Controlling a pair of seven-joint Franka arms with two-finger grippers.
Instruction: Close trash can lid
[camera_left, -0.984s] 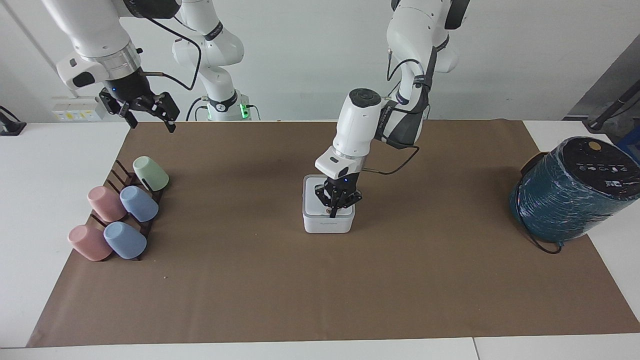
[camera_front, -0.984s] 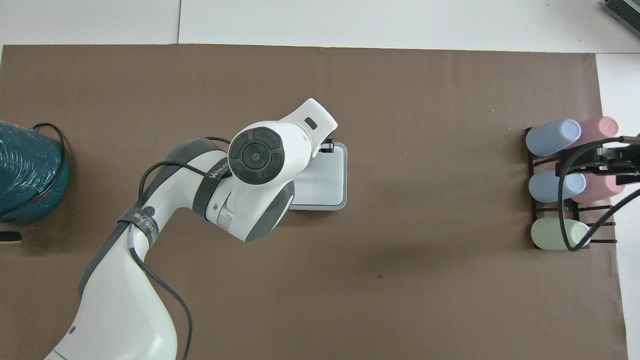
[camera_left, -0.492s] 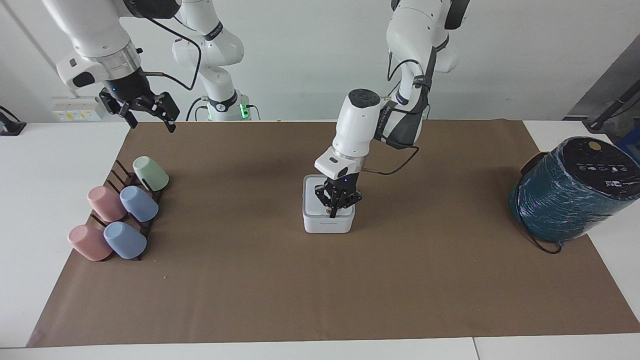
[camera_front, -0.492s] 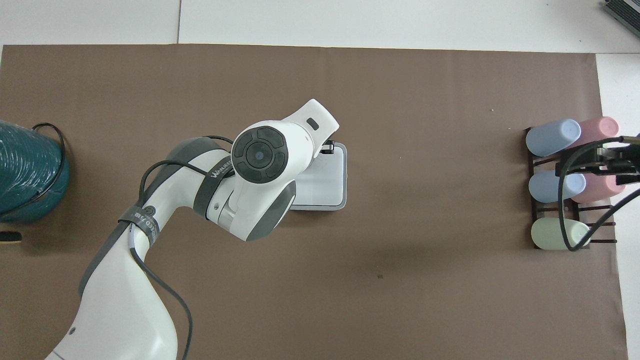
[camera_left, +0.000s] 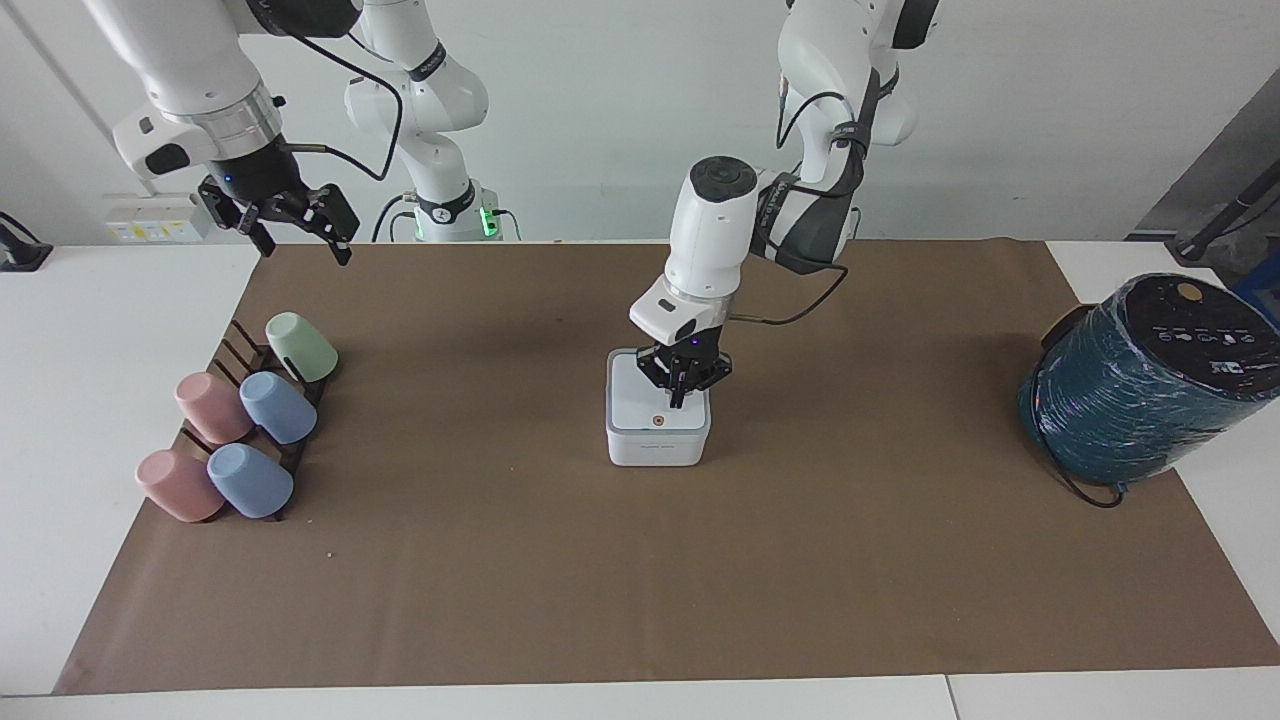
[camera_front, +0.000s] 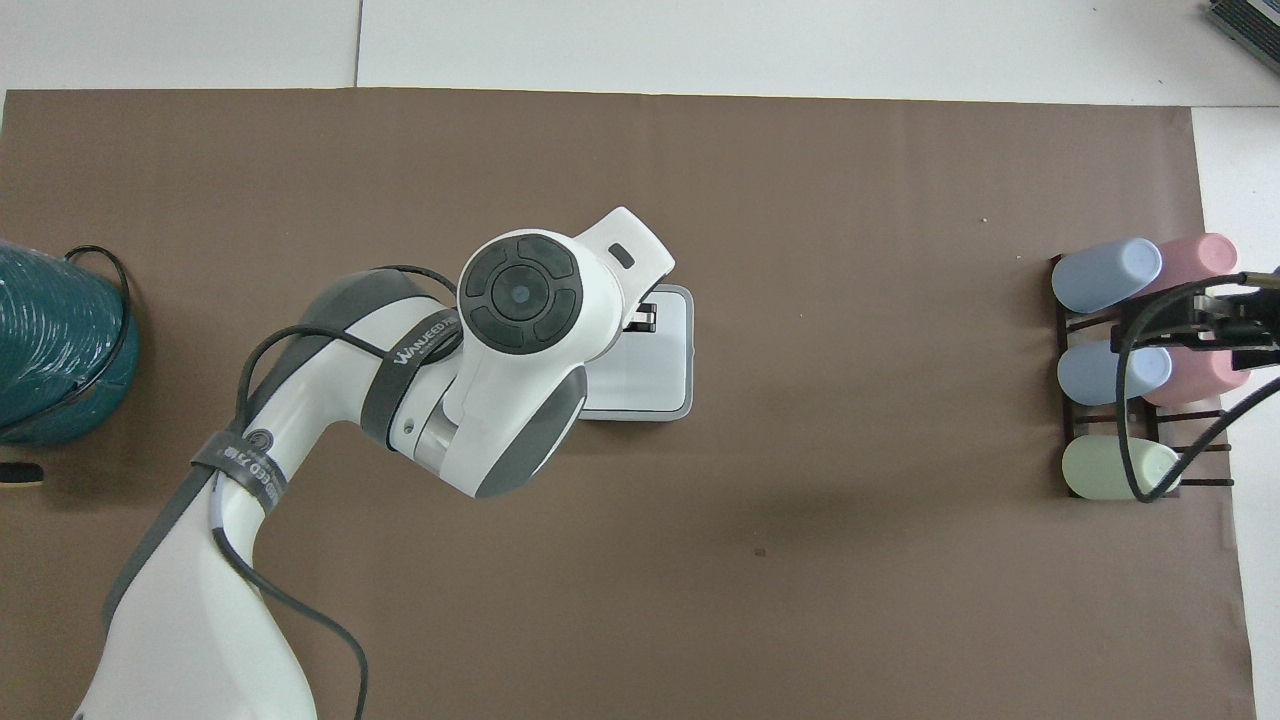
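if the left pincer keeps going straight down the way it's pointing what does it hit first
Most likely the lid of the trash can. The left pincer, shut, points down over the lid near its front edge, so it could slip past that edge; depth is hard to judge.

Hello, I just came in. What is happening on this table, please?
The left gripper, fingers shut, hangs over the trash can in the middle of the brown mat. The lid lies flat on the can, its orange dot facing up, so it looks closed. The right gripper waits in the air near the cup rack, at the right arm's end of the table. A teal wrapped cylinder sits at the left arm's end.
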